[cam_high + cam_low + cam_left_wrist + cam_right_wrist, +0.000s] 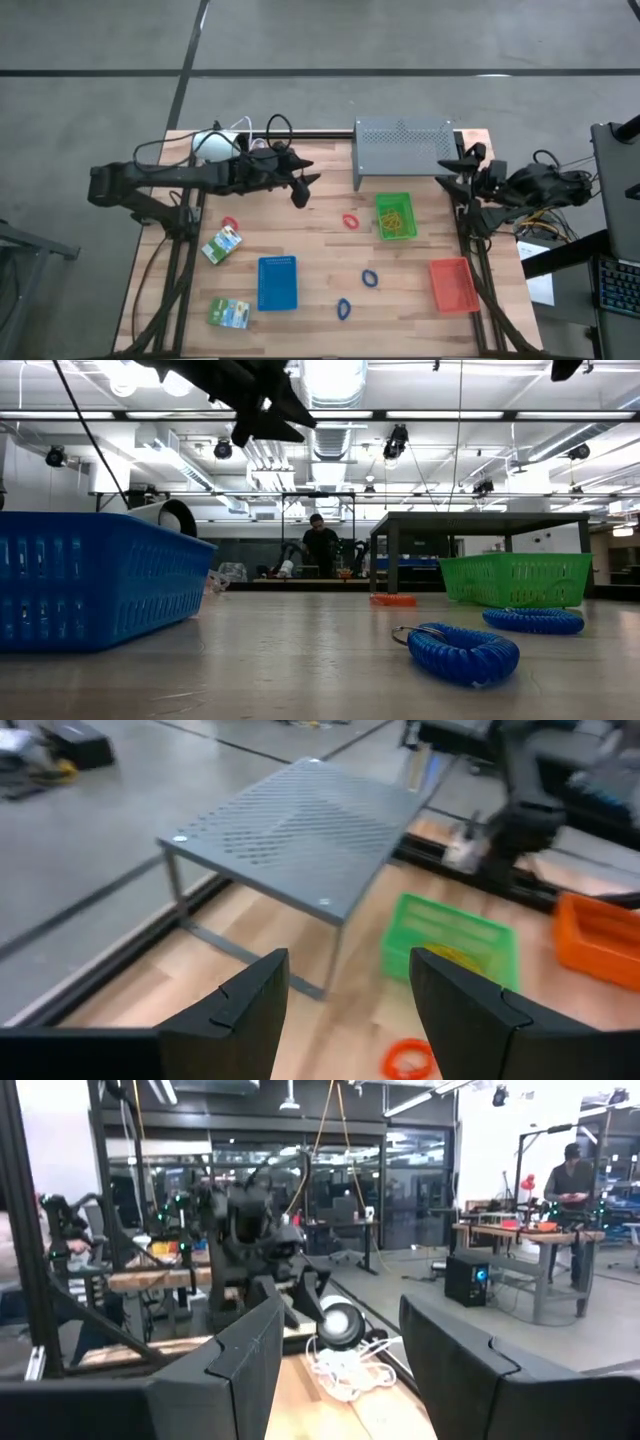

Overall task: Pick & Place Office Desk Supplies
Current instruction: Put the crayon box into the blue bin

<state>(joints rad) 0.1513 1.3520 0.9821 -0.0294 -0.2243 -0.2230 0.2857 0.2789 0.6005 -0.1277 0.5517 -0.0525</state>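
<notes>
Red and coiled, a small loop [350, 221] lies on the wooden counter [310, 250] just beside the green tray [395, 216]; it also shows in the left wrist view [408, 1060], ahead of the open fingers. Another red loop [231, 223] sits near the left edge, above a green-and-white packet [222, 244], with a second packet [229, 313] at the near left corner. Two blue loops [370, 278] [344, 309] lie between the blue tray [277, 282] and the red tray [452, 284].

The left hand [300, 186] hangs above the counter, short of the grey perforated stand [403, 149], fingers spread and holding nothing. The right hand [455, 172] waits at the right edge of the counter, also open and empty.

The step in hand looks like a reach for the red loop by the green tray. To do it well, the left hand should come down straight over the coil, straddle one side of the ring, not its hollow centre, and close only once the tips are at the wood, since the loop is low and may skid.

As for containers: the green tray holds a heap of tan-yellow rubber bands [393, 219]. The blue tray appears empty, and so does the red one, though its floor is hard to read from above.
</notes>
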